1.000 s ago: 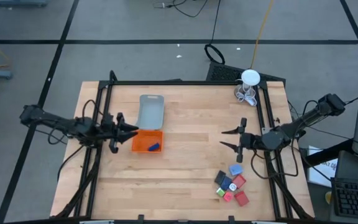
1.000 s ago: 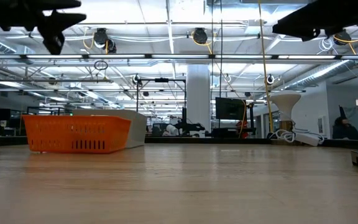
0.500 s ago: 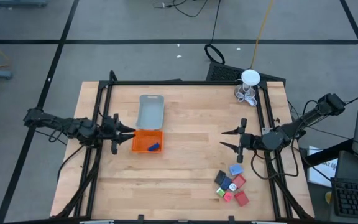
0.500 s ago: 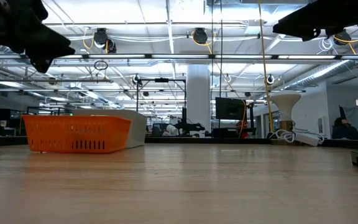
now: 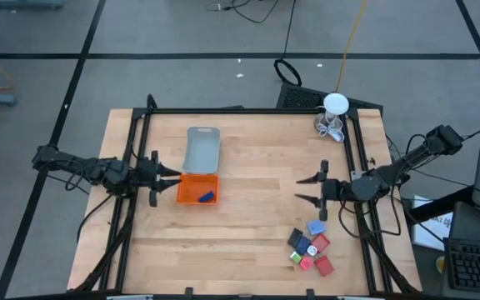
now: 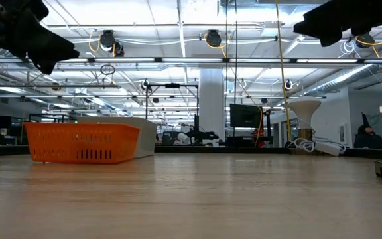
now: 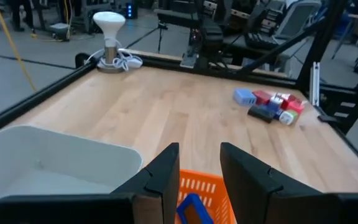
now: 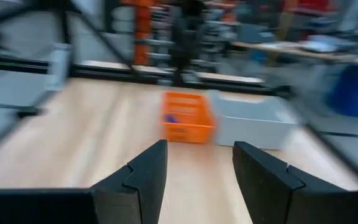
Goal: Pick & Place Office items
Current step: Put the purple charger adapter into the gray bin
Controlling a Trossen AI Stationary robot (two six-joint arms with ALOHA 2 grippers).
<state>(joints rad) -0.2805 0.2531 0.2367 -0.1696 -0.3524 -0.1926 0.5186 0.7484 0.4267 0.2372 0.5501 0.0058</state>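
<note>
The right gripper (image 5: pixel 308 188), jaws parted and empty, hangs nearer the cluster of small coloured blocky office items (image 5: pixel 310 247), which lies beside it toward the table's near edge (left gripper (image 5: pixel 172 177) narrowly parted, empty).

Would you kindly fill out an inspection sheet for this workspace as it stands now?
Surface: wooden table, bare in the middle.
Job's things: cluster of small blocks near the right front corner; one blue piece in the orange tray, with the grey tray touching it behind.
Clutter: white round thing with wire loops at the back right.
Grippers: left gripper beside the orange tray, open, empty; right gripper above bare table, open, empty.
Cables: black loop on the floor behind.
Surroundings: keyboard at far right.
</note>
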